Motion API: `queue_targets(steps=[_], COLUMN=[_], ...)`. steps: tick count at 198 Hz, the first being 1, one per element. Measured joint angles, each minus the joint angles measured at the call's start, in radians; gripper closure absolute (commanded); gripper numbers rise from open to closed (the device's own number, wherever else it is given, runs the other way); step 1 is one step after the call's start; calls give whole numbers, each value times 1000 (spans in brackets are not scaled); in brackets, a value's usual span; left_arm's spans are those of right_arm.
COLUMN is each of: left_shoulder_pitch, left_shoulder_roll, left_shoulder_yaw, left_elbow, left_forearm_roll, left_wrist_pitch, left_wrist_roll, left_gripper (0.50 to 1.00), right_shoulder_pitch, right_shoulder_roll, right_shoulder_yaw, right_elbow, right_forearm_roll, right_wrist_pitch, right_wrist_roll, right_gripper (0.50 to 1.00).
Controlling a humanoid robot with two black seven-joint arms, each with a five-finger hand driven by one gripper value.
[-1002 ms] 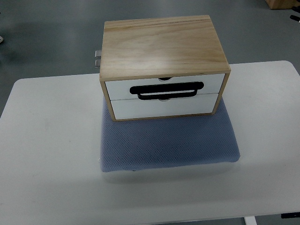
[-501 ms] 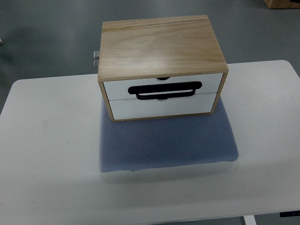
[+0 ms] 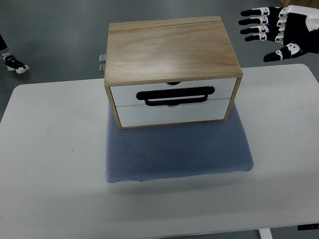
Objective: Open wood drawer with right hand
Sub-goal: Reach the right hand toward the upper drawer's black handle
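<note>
The right hand (image 3: 285,31) hung at the top right corner, fingers (image 3: 253,22) spread wide and holding nothing, well apart from the wood drawer box (image 3: 172,69). The box sat on the blue mat (image 3: 179,149) on the white table (image 3: 50,149), both white drawer fronts closed, the black handle (image 3: 177,95) facing the camera. A shoe (image 3: 14,63) showed at the left edge.

Pale wood drawer box (image 3: 172,47), white fronts, black handle (image 3: 176,96), blue dotted mat (image 3: 178,152), white table (image 3: 55,149)
</note>
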Motion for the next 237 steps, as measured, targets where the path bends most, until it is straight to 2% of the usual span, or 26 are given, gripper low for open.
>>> queue_targets(steps=[77,116,170,237], left_shoulder_pitch=[0,0,0,0], left_shoulder_roll=[0,0,0,0], left_shoulder_yaw=[0,0,0,0], left_elbow=[0,0,0,0], left_forearm_roll=[0,0,0,0], left_wrist_pitch=[0,0,0,0], left_wrist_roll=[0,0,0,0], left_gripper=[500,500,500,500], right_shoulder_pitch=[-11,-11,-12,-11], right_shoulder_roll=[33,63,108,210], right_shoulder_yaw=[14,49,54,54], right_elbow=[100,149,209,219], right_forearm_roll=[-128,-148,-163,-175], right_wrist_pitch=[0,0,0,0], right_wrist_roll=[-4,-35,-46,-53], right_gripper=[556,556,556,556])
